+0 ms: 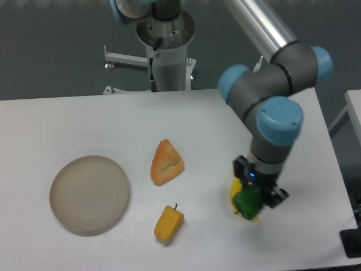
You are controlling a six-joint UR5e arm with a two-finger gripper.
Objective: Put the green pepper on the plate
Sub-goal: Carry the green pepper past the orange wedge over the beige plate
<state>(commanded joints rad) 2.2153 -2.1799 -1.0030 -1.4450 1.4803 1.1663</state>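
No words, labels, brand marks, numbers or signs can be read anywhere in this view. The arm's grey and blue housings, the worktop and the food on it all show plain surfaces without lettering.
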